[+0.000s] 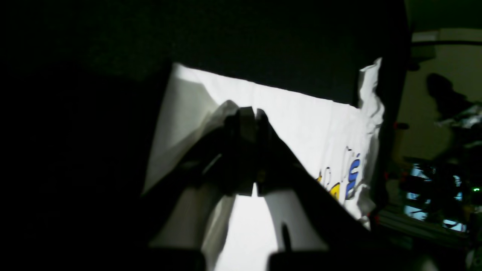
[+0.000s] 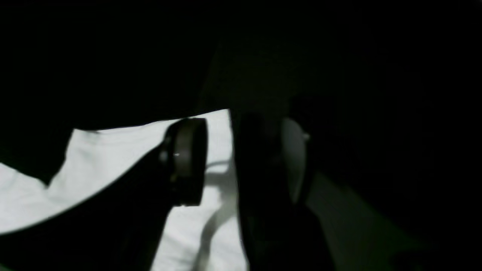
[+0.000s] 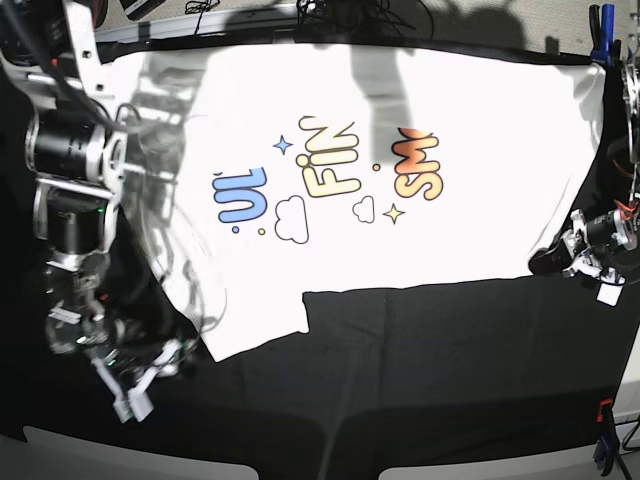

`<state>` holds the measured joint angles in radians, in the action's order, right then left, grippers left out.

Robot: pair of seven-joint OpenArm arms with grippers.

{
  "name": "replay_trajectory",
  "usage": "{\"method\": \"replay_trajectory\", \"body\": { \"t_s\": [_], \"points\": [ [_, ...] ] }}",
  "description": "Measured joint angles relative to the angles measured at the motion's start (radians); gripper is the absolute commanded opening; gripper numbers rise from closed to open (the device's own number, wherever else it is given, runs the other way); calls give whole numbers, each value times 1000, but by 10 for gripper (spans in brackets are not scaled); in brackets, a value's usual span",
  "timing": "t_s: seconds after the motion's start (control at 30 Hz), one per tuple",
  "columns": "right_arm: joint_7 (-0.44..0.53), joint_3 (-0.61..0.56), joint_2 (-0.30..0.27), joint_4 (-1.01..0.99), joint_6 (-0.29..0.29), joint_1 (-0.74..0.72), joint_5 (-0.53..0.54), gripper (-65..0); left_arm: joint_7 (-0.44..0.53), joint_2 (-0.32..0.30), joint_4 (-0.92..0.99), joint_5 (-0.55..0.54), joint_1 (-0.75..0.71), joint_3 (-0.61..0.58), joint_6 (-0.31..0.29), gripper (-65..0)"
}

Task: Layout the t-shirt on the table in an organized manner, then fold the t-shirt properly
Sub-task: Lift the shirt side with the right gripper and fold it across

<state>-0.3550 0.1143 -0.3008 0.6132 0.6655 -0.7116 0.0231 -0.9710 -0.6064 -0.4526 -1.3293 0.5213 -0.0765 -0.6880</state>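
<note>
Step in hand: we judge the folding stage; the t-shirt (image 3: pixel 400 240) lies spread print-up across the far half of the worktop (image 3: pixel 450 370), with its far side already folded over part of the print.
T-shirt position: its right-hand end in the base view reaches the worktop's edge; its left-hand end looks bunched under the right arm.
Left pincer (image 1: pixel 251 116): clenched on a pinch of the t-shirt's white cloth, at the shirt's near corner on the base view's right.
Right pincer (image 2: pixel 241 158): jaws parted, in the air near the shirt's edge; we see no cloth gripped.
Arm pose: left arm reaches low over the worktop's side; right arm is bent steeply down over the shirt's end.
Next move: we judge the bunched end needs drawing out flat before the next fold.
</note>
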Motion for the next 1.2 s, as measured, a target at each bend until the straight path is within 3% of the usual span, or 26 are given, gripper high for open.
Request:
{"method": "replay_trajectory", "body": {
  "t_s": [0.07,0.17,0.27,0.43,0.53,0.73,0.83,1.0,1.1,1.2],
  "points": [
    [48,0,26,-61,-10,6,-47,-334,-8,0,0,0,0,0,0,-650],
    [108,0,61,-134,-85,8,-66,-335,-8,0,0,-1,0,0,0,-650],
    [112,0,83,-164,-161,7,-66,-336,-7,0,0,0,0,0,0,-650],
    [112,0,93,-195,-214,8,-69,-336,-6,0,0,0,0,0,0,-650],
    [112,0,92,-200,-274,8,-166,-336,-6,0,0,0,0,0,0,-650],
    [105,0,76,-208,-274,5,-179,-336,-6,0,0,0,0,0,0,-650],
    [93,0,77,-241,-266,1,-146,-378,-6,0,0,0,0,0,0,-650],
    [92,5,72,-266,-146,-1,-120,-393,-6,0,0,0,0,0,0,-650],
    [72,5,71,-266,-55,-6,-119,-494,-4,0,0,0,0,0,0,-650],
    [62,5,74,-266,-37,-7,-119,-649,-1,0,0,0,0,0,0,-650]
  ]
}}
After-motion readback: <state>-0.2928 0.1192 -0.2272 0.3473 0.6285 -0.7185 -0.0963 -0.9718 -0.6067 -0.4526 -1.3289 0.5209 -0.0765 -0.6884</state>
